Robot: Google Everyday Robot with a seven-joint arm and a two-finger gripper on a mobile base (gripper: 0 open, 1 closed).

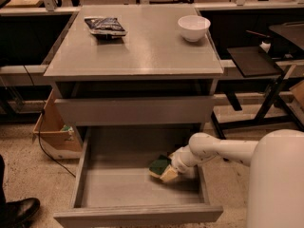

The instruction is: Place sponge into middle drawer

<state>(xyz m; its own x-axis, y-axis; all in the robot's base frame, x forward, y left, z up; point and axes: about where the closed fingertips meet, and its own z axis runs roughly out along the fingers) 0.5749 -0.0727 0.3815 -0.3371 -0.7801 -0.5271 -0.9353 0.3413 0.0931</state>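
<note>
Down inside the open middle drawer (118, 196), toward its right side, the gripper (177, 167) is reaching in at the end of the white arm (218, 148) and appears to be releasing the sponge (160, 166) at its tip. The jaws are opening around the sponge and holding nothing else. The sponge is tilted, green scouring face turned up and leftward, pale foam edge pointing down. It is sitting low over the drawer floor, and whether a corner is touching the floor I cannot tell. Above, another drawer front (133, 110) is showing shut. On the cabinet top (142, 51) a white bowl (194, 27) and a dark snack bag (105, 26) are lying well apart. By its look the sponge is going to handle as a light, soft, springy thing, squashing under a pinch and taking no harm from a short drop. Pinching it across the foam body is looking like the surest hold
</note>
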